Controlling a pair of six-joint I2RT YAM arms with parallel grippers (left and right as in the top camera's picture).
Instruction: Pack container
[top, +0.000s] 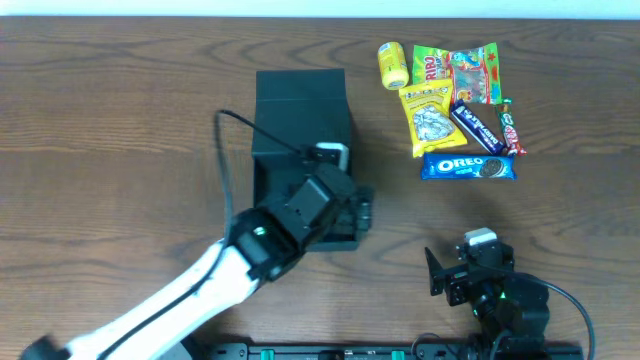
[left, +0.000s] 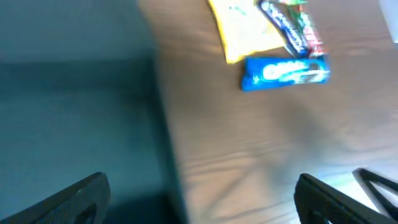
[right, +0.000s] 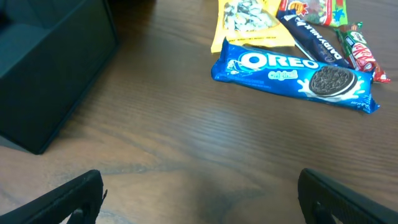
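- Container (top: 300, 110): dark, boxy, at upper centre of the overhead view. It filled the left side of the left wrist view (left: 74, 93) and sat at the upper left of the right wrist view (right: 50, 68).
- Left gripper (top: 345, 205): hung over the container's lower right part. In its own view (left: 199, 205) the fingers (left: 68, 199) were spread wide, with nothing between them. The container's edge ran between them, with box on the left and bare wood on the right.
- Right gripper (top: 468, 268): at lower right of the overhead view, well apart from the container. In its own view (right: 199, 199) the fingers (right: 62, 199) stood wide apart and held nothing.
- Oreo packet (top: 467, 166): blue, lying flat. It was the nearest snack to both grippers (left: 284, 72) (right: 292, 74).
- Yellow packet (top: 428, 118): just above the Oreo packet, its lower edge touching or overlapping it.
- Dark blue bar (top: 476, 126) and red bar (top: 512, 130): lying to the right of the yellow packet.
- Haribo gummy bag (top: 478, 72) and yellow can (top: 392, 65): the top row of the pile, at upper right.
- Black cable (top: 222, 150): looped beside the container's left side.
- Table (top: 120, 120): dark wood. Bare wood lay between the container and the snacks, and between the right gripper and the Oreo packet. The left third was bare wood apart from the left arm.
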